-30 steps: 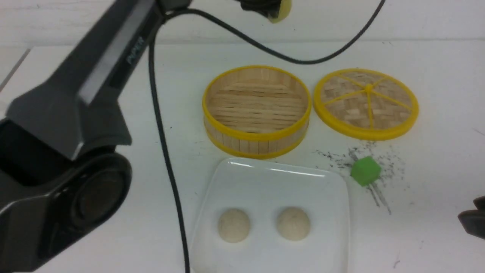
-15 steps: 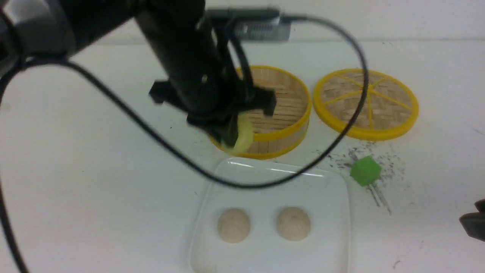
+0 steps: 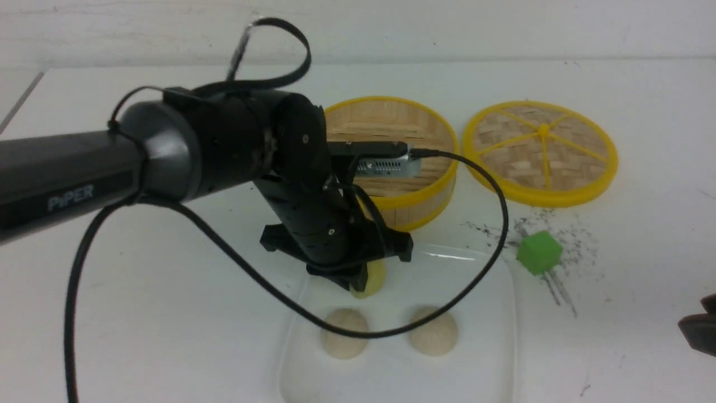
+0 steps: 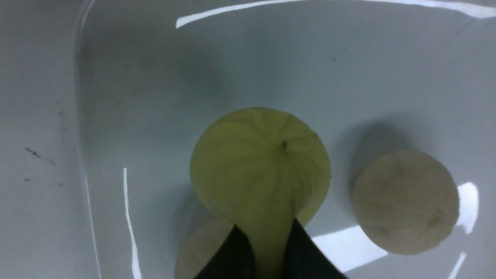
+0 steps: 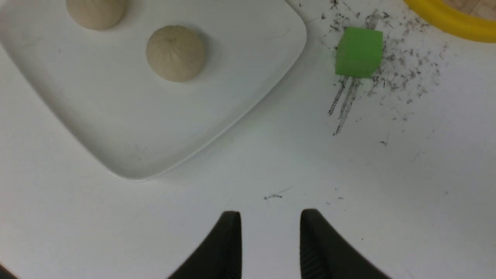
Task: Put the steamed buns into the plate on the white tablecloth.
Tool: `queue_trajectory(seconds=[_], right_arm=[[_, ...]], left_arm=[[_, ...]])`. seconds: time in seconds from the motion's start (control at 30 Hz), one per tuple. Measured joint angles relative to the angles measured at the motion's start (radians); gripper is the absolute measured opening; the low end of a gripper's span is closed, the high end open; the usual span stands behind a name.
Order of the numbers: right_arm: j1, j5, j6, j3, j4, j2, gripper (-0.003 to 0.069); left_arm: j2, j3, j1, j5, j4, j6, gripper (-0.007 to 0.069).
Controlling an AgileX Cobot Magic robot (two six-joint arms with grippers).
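Buns: three pleated domes, two beige buns (image 3: 345, 341) on plate (image 3: 486, 358), one yellow bun (image 4: 259, 162).
Left gripper (image 4: 269, 252): pinched yellow bun.
Right gripper (image 5: 270, 221): parted, empty.

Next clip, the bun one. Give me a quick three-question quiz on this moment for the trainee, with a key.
1. Count: how many beige buns lie on the plate?
2. Pick one: the left gripper is pinching A) a beige bun, B) the yellow bun, C) nothing.
3. True or false: the right gripper is shut on a bun.
Key: 1) two; 2) B; 3) false, its jaws stand apart with nothing between them.
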Motion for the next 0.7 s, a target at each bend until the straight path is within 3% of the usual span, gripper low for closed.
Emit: queue_trajectory(seconds=[0.17,0.43,0.7], right_arm=[[0.000,0.014,0.000,0.000,-0.003,-0.001,0.0206],[0.000,0.154,0.001,0.000,-0.026,-0.140,0.0010],[0.000,0.252,0.082,0.000,-0.054,-0.435,-0.0015]], left_arm=[[0.054,0.003,0.000,-0.014,-0.007,0.000,0.0175],[0.033,-0.009,0.000,0.002,-0.009,0.000,0.0427],[-0.093,-0.144,0.000,0.145,0.045,0.000,0.0475]])
